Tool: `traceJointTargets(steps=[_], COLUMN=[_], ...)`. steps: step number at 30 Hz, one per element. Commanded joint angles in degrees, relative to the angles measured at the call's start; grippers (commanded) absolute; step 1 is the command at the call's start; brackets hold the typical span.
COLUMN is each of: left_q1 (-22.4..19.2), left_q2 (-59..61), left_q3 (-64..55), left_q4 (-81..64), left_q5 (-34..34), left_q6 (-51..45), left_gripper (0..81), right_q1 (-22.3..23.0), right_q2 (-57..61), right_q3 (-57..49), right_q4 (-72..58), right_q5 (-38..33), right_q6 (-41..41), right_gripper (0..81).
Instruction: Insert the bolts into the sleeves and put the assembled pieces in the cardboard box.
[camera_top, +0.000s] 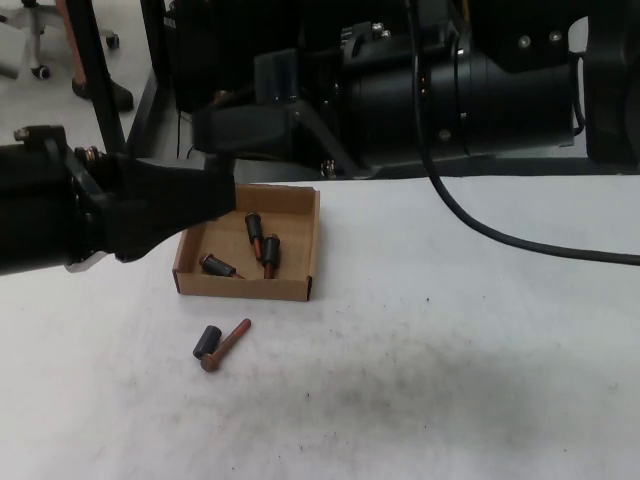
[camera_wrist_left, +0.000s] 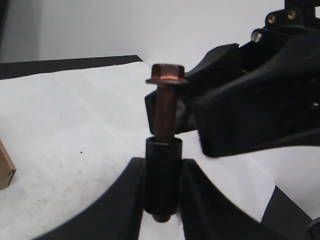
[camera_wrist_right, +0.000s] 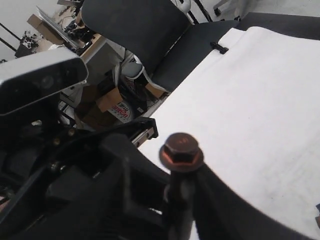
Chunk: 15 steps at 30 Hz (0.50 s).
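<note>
White bench cloth (camera_top: 480, 350), dark office chair (camera_wrist_right: 135, 30)

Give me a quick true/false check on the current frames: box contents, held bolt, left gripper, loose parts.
1. The cardboard box holds three assembled pieces. True.
2. The held bolt is fully seated in the held sleeve. False: a long stretch of its shank stands above the sleeve.
3. The left gripper is open. False: it is shut on the held sleeve.
4. A loose sleeve and a loose bolt lie on the bench outside the box. True.
5. The cardboard box lies tipped on its side. False: it sits flat with its open top up.
</note>
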Motion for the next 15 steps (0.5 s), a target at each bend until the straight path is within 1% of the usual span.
traceJointTargets(steps=[1, 5, 10, 15], left_q1=[0.0, 0.0, 0.0, 0.0], left_q2=[-0.5, -0.5, -0.5, -0.5], left_q3=[-0.6, -0.6, -0.6, -0.6], left_q4=[-3.7, -3.7, -3.7, -3.7], left_q5=[-1.3, -1.3, -1.3, -1.3], left_q6=[-0.2, -0.2, -0.2, 0.0], left_gripper=[0.8, 0.8, 0.8, 0.8], right_q1=[0.6, 0.6, 0.6, 0.1], right_q2=[-0.4, -0.4, -0.4, -0.9], right_q3=[-0.1, -0.1, -0.1, -0.1], right_q4=[1.7, 4.5, 10.1, 12.0], right_q5=[-0.4, -0.4, 2.2, 2.6], right_q6=[-0.4, -2.8, -7.9, -8.3], right_gripper=[48.2, 47.5, 47.5, 47.5])
